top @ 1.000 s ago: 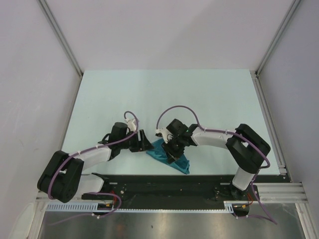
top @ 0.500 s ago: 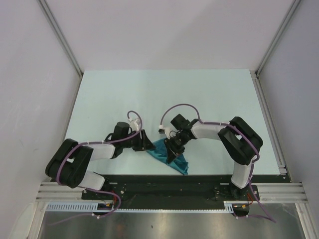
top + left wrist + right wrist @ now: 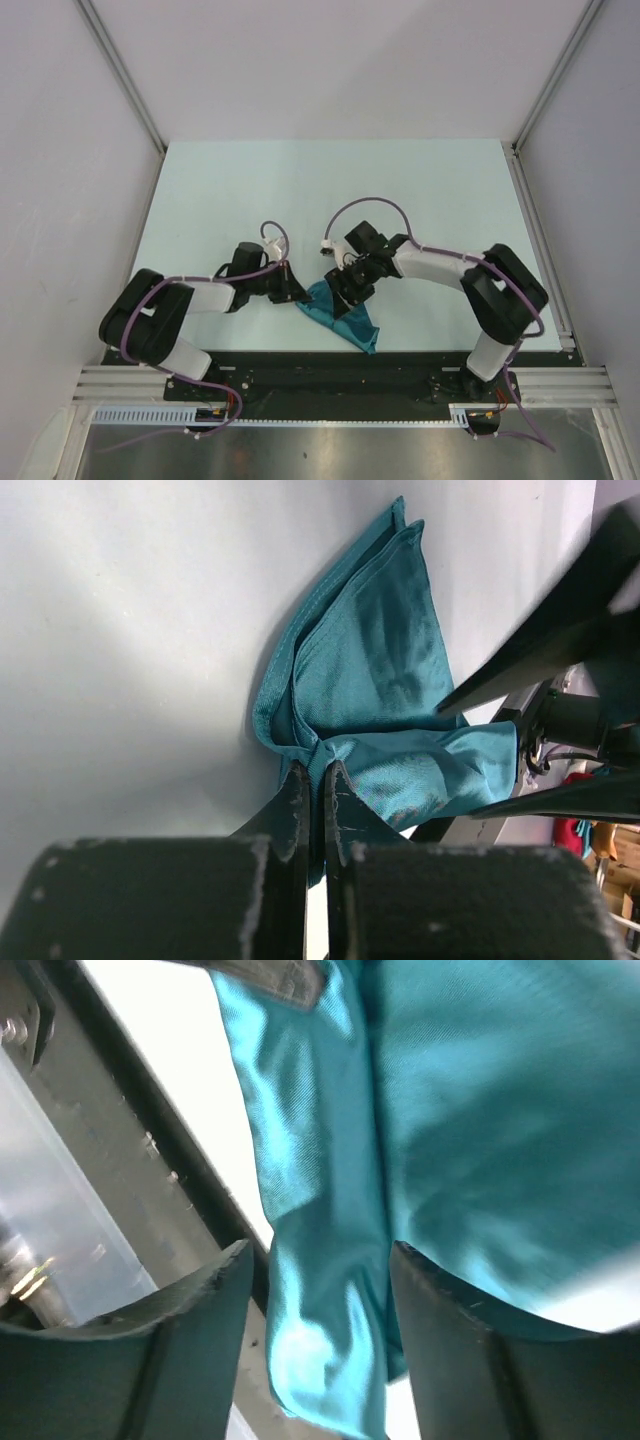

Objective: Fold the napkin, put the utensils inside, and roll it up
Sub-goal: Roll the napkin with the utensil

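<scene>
**A:** Start at the L arm. Grip state?

**B:** The left pincer [image 3: 315, 780] was clenched, jaws pressed together on a bunched edge of the napkin [image 3: 375, 660], at the cloth's left corner.

**A:** And the R side?

**B:** The right pincer [image 3: 320, 1260] was released, jaws wide apart. It hung just over the napkin's middle w/ a ridge of cloth showing between the fingers, not clamping anything.

**A:** Where did the cloth sit?

**B:** On the bench [image 3: 300, 190], near edge, approx. centre, between the two arms. It lay as a rumpled, partly doubled triangle, far side raised, near-right tip right by the black base rail [image 3: 330, 362].

**A:** Which step, then?

**B:** Prob. the fold, not done yet, since the layers were uneven & puckered. The next move would likely call for the L arm to release its pinched edge and stay put, w/ the R pincer closing and its arm later reaching across over the cloth toward the L arm.

**A:** The utensils?

**B:** None visible in any view. Couldn't tell if cloth or arms hid them.

**A:** Anything in the way?

**B:** Mainly the R pincer itself, close beside the L one and over the fold path. Also the rail by that tip. And thin, shiny fabric could slip out of a pinch.
</scene>
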